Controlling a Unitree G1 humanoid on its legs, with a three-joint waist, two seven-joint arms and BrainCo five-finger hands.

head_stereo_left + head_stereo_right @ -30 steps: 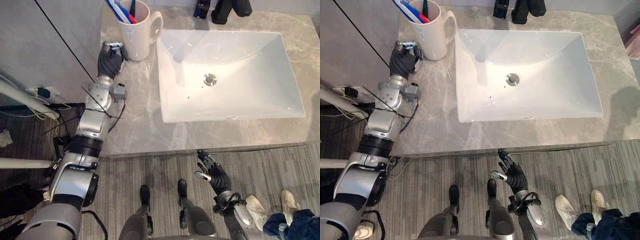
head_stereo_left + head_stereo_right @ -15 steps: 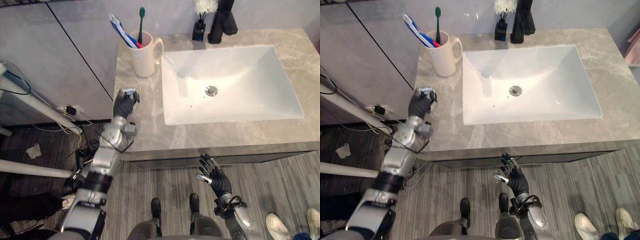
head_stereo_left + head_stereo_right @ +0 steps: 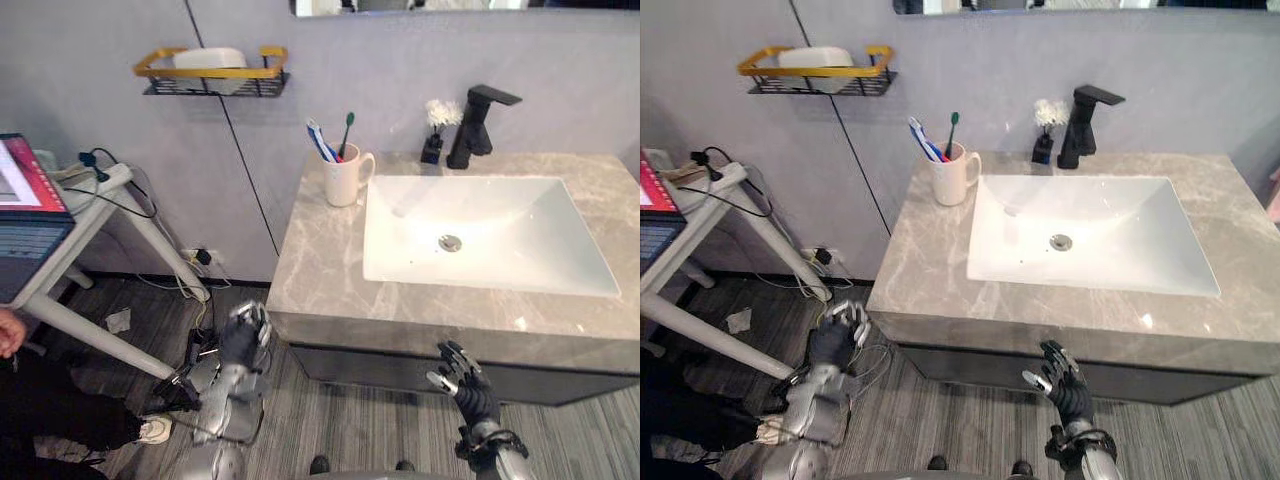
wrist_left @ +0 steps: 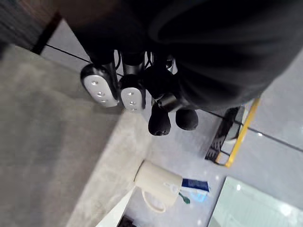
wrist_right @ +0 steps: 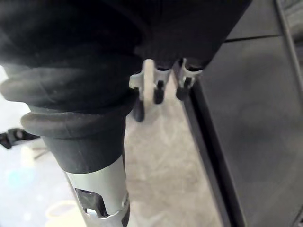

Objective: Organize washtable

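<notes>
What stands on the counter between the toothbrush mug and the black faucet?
A small black vase of white flowers, close beside the faucet, seen in the left eye view.

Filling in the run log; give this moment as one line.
left robot hand: curled, empty, beside countertop | right robot hand: open, below countertop | mug: upright beside sink, toothbrushes inside
</notes>
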